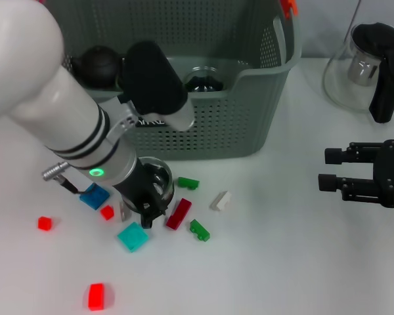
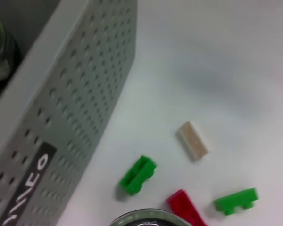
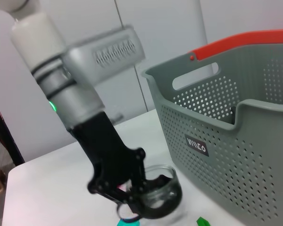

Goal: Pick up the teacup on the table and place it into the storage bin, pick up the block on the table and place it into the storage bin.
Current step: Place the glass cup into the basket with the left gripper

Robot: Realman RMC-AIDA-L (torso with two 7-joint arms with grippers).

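Teacup of clear glass sat just before the storage bin, the left pincer pinching its handle; the right pincer hovered spread, well apart.

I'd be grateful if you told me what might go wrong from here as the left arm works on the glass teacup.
The left gripper is at the handle of the glass teacup, which looks smooth, so it might slip on lifting. Blocks crowd the cup: the dark red block and a green block could get knocked aside. The storage bin wall stands close behind, so a low lift might clip its front rim. The right gripper waits far off.
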